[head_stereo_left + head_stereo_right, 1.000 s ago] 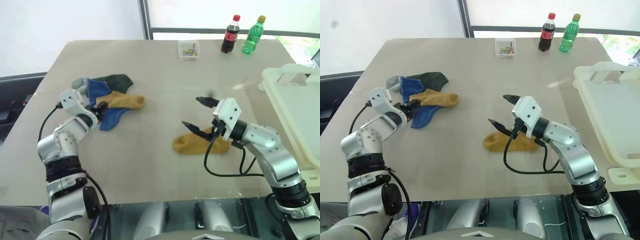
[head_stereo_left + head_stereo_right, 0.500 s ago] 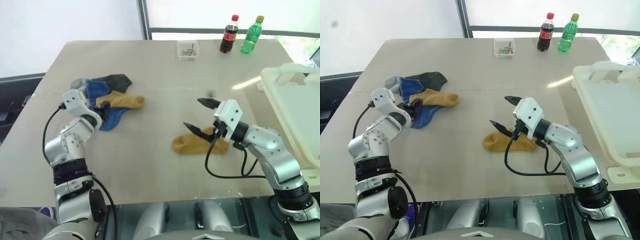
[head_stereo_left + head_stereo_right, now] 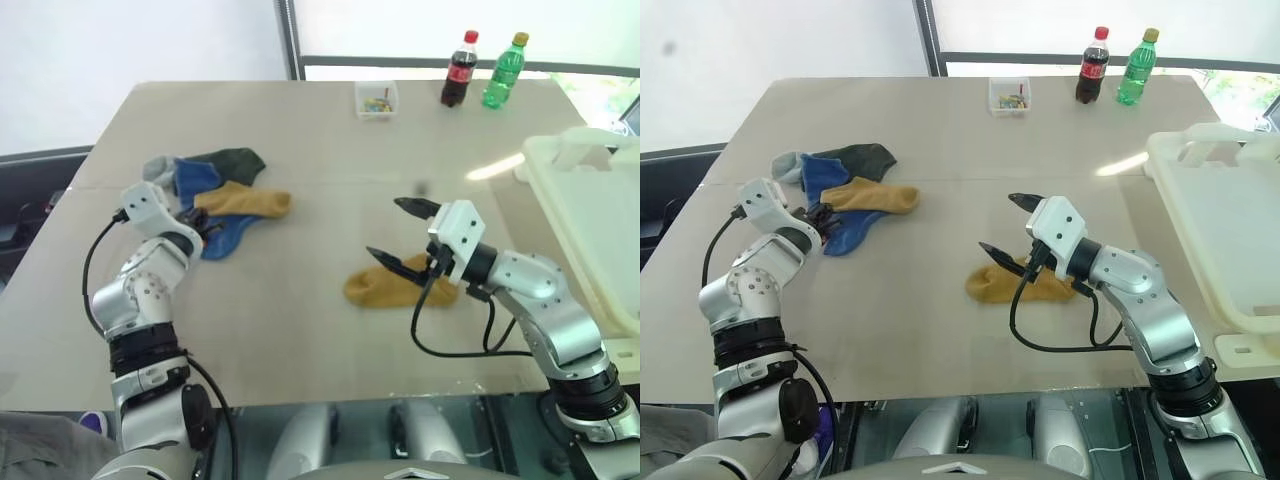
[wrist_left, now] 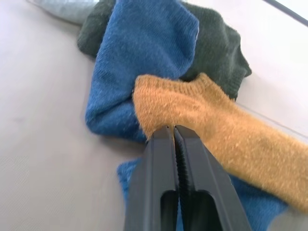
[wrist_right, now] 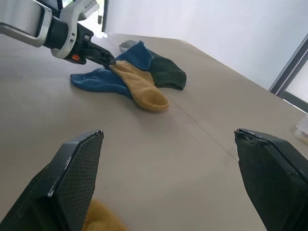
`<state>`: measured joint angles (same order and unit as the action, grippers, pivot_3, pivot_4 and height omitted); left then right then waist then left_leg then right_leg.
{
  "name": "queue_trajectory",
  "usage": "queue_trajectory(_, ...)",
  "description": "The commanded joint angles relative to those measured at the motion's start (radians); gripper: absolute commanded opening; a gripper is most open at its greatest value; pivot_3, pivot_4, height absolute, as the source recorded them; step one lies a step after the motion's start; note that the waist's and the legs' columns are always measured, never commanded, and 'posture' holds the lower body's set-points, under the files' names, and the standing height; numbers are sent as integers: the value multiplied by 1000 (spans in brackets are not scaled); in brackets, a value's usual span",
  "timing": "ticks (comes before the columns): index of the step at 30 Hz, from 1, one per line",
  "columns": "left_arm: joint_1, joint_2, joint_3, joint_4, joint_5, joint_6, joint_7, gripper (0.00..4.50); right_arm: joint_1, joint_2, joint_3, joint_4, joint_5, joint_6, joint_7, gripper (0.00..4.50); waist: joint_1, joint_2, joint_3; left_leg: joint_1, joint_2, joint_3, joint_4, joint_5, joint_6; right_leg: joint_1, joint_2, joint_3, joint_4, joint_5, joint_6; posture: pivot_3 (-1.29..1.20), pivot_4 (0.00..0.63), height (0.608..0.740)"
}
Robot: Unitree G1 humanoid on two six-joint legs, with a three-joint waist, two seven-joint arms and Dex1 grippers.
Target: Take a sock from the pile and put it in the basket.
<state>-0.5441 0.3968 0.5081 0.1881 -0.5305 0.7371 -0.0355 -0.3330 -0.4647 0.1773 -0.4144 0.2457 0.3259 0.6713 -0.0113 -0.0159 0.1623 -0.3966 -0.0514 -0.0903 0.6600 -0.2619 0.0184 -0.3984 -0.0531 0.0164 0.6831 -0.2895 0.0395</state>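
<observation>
So, head views first: the loose pile of small soft socks (image 3: 210,195) (mustard, royal blue, dark green, grey) sits on the left part of the beige table (image 3: 320,130), w/ the left end effector (image 3: 207,228) at its near edge. A separate mustard-yellow sock (image 3: 390,288) lies flat mid-table, apart from the pile; the right end effector (image 3: 400,236) hangs just over it w/ fingers spread wide, nothing held. The large cream-white plastic rectangular basket (image 3: 1225,230) stands at the right table edge, well apart from both socks; what shows of its inside has no sock in it. Left wrist view: left end effector (image 4: 174,132) fingers pressed together, tips right at the cuff edge of the top mustard sock in the pile (image 4: 216,130); can't tell if any fabric is really pinched, tips look closed w/o cloth between. Right wrist view: the two right fingers (image 5: 72,187) stand far apart, pile and left end effector (image 5: 108,60) beyond, a bit of the lone yellow sock (image 5: 103,216) below. Progress, as a judgement: early, approx. at the grasp step. Nothing lifted yet, no sock in the basket; still left are a sure grip, lift, carry across to the basket, release.
</observation>
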Motion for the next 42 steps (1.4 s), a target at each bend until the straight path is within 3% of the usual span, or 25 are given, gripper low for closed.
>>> queue_trajectory(1,-18,-5,13,-2,-11,-30,-9,296,-6,-9,-27,-37,9,-5,4,4500,0,0,0,0,0,0,0,0,0,0,0,0,0,0,0,0,150,740)
queue_trajectory(3,-13,-4,12,-8,-19,-28,-18,763,-5,-12,-29,-38,8,-4,3,4500,-1,0,0,0,0,0,1,0,0,0,0,0,0,0,0,0,150,740)
queue_trajectory(9,-11,-4,6,-11,6,-25,13,3302,1,-12,-27,-46,12,-2,-2,4500,-1,0,0,0,0,0,4,0,0,0,0,0,4,0,0,0,150,740)
queue_trajectory(21,-63,-17,-15,93,31,-77,4,3302,-2,-11,-25,-42,12,-3,0,4500,0,0,0,0,0,0,9,0,0,0,0,0,9,0,0,0,150,740)
queue_trajectory(24,-80,-20,-20,127,37,-99,-4,2525,2,-15,-28,-47,9,0,-2,4500,0,0,0,0,0,0,9,0,0,0,0,0,9,0,0,0,150,740)
queue_trajectory(29,-70,-34,-21,99,31,-95,3,43,10,-22,-32,-56,9,4,-8,4500,0,0,0,0,-1,0,9,0,0,0,0,1,9,0,0,0,150,740)
queue_trajectory(38,-22,-53,-15,8,22,-61,32,43,15,-21,-25,-56,5,1,-9,4500,0,0,0,0,0,0,9,0,0,0,0,1,10,0,0,0,150,740)
queue_trajectory(39,-21,-52,-17,3,23,-59,32,628,13,-21,-25,-53,4,0,-8,4500,0,0,0,0,0,0,9,0,0,0,0,1,10,0,0,0,150,740)
queue_trajectory(42,-14,-47,-23,-18,13,-55,8,1724,8,-19,-24,-46,4,-3,-6,4500,0,0,0,0,0,0,8,0,0,0,0,1,9,0,0,0,150,740)
